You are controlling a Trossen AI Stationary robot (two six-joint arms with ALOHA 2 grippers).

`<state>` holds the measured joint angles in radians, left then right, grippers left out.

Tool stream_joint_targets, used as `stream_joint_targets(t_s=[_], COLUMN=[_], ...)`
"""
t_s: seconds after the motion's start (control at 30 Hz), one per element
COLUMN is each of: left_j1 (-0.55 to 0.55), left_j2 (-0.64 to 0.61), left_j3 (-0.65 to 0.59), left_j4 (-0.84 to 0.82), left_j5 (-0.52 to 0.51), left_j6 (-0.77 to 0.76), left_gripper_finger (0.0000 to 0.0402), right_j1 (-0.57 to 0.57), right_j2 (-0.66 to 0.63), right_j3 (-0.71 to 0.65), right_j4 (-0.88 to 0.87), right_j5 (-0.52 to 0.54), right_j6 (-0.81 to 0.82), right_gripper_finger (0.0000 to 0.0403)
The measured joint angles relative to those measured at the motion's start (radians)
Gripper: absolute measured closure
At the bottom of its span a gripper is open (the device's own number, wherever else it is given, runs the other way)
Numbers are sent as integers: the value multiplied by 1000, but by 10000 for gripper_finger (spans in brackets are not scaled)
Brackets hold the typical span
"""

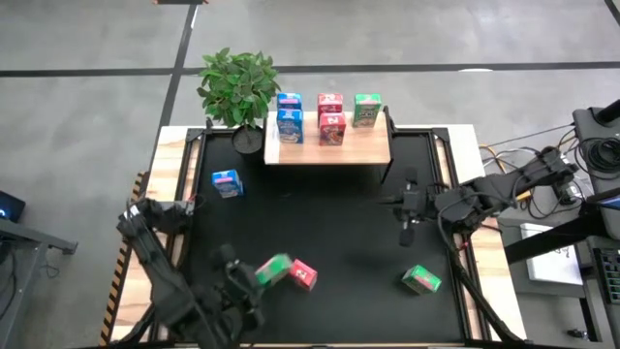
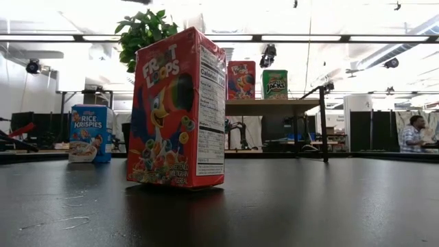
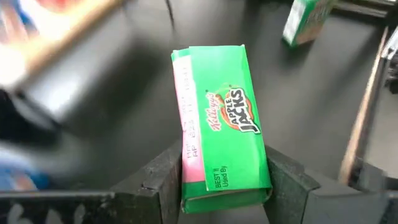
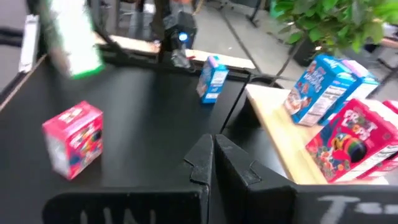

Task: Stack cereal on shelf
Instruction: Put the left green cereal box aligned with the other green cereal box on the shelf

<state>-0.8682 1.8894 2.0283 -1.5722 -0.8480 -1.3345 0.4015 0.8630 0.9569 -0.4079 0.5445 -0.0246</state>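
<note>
Glossy printed-card cereal [image 3: 227, 134], light-wood shelf [image 1: 327, 151]

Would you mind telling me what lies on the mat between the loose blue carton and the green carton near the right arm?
In the high view, between the blue carton and green carton, a red-pink carton.

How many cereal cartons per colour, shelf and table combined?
Blue cartons: 3
Red-pink cartons: 3
Green cartons: 3
Total: 9
</note>
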Motion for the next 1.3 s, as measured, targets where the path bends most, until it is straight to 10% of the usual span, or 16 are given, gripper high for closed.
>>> stream_joint_targets(t_s=[0.47, 0.87, 1.3], left_j1=[292, 471, 617], left_j2=[-4, -3, -4], left_j3=[137, 60, -16], left_j4=[215, 473, 661], left_j5=[-43, 227, 317], left_j6=[1031, 1369, 1494], left_gripper_finger=[244, 244, 244], right_j1=[0, 0, -13], right_j2=[-279, -308, -82], right_j3=[-127, -229, -159], right_j4=[-129, 47, 240], right_j5=[-21, -57, -74], right_j6=[2, -61, -202], right_gripper_finger=[394, 374, 174])
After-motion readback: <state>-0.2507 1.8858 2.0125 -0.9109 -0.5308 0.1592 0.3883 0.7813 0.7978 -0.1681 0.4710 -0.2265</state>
